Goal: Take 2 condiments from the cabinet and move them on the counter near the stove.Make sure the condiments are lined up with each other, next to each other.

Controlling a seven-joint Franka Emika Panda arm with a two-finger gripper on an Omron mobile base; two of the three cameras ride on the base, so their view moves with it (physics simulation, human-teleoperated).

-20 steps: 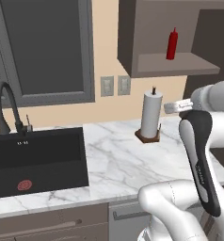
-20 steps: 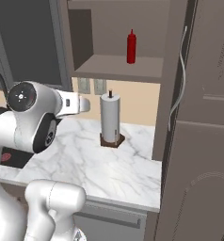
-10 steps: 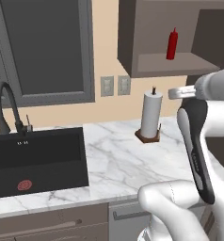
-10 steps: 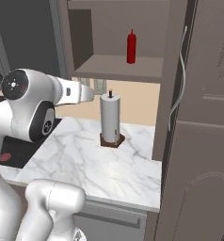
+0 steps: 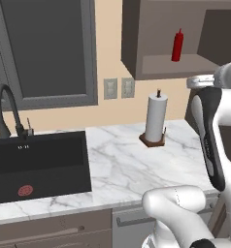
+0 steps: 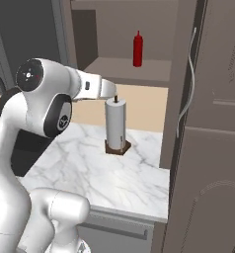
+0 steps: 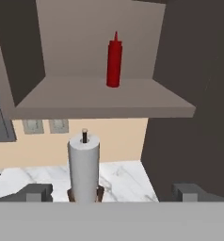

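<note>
The gripper (image 7: 112, 193), jaws wide and empty, faces the red squeeze bottle (image 7: 114, 60) above and ahead: likely light, slick, squashy, so pinch mid-body.

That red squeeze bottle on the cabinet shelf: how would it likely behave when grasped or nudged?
The red squeeze bottle stands upright, tall and slim on a narrow base, so a sideways nudge would probably tip it. Its round, smooth-looking body may slip or roll if toppled. The open tool seems wide enough to straddle it easily.
</note>
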